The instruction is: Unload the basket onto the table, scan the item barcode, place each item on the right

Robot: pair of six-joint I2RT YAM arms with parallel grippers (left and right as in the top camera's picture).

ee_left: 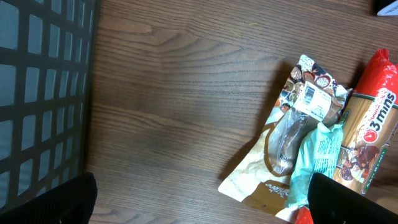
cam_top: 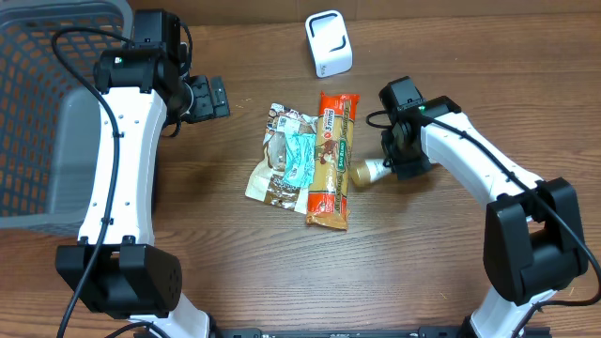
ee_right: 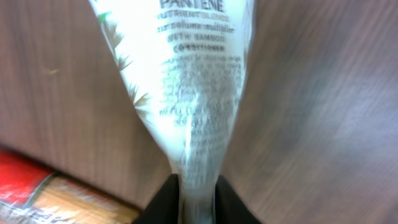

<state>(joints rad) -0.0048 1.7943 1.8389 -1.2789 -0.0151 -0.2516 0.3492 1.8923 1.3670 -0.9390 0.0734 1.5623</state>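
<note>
Pinching tube [ee_right: 186, 74] by its flat crimped tail with right gripper [cam_top: 402, 155], jaws clamped narrow on the seam, nothing else in the grip. Sits low at the right edge of the pile, cap end pointing at noodle pack [cam_top: 334, 155] and just beside it; can't tell from overhead whether resting on table [cam_top: 235, 272] or already slightly clear. Reads as the pick step of the scan: grasp made, presentation to scanner [cam_top: 329, 43] not yet done. Nothing in left gripper [cam_top: 208, 97], spread wide near basket [cam_top: 47, 113], well apart from the pile, so apparently no role for now. Sachet [ee_left: 292, 143] and teal packet [ee_left: 317, 155] lying untouched, overlapping each other beside the noodle pack. Next move, as a judgement: lift straight up to clear the cap from the noodle pack, carry toward the far edge where scanner stands, then rotate wrist to put the barcode face toward its window. Can't locate barcode yet; wrist view gives only blurred print on the side facing the camera, possibly the back panel. Worth going slow on the rotation: thin seam grip, heavy end hanging free, likely to swing or slip.
</note>
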